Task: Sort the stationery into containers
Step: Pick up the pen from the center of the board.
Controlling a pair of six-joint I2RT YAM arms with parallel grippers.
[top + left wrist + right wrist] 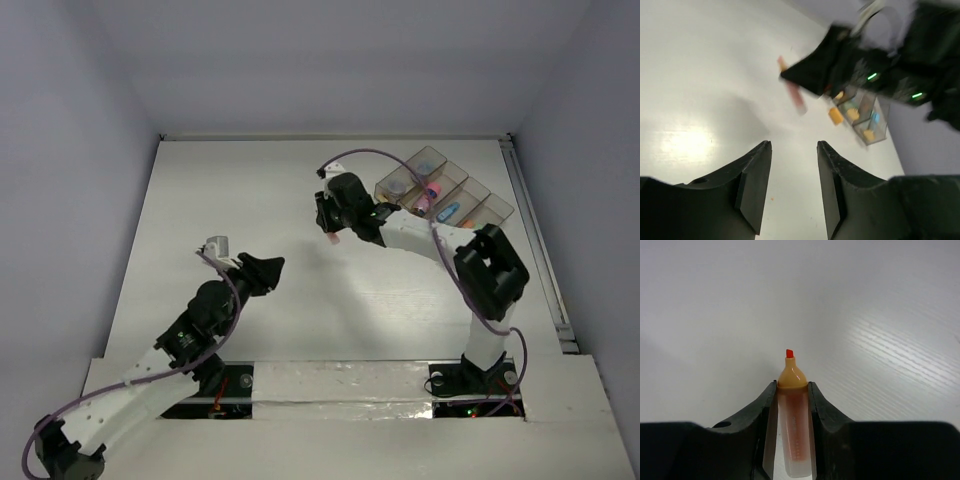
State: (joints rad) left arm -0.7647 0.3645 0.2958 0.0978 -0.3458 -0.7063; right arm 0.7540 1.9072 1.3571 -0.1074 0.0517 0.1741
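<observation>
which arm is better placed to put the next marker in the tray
Right. The right gripper is shut on the orange marker and hangs just left of the tray. The left gripper is empty, jaws apart, and sits farther from the tray.

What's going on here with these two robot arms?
The right gripper is clamped on an orange marker with its tip uncovered, over the white table just left of the divided tray. The tray holds a pink marker and a blue item, among other things. The left gripper hangs over the table with its jaws apart and nothing between them.
</observation>
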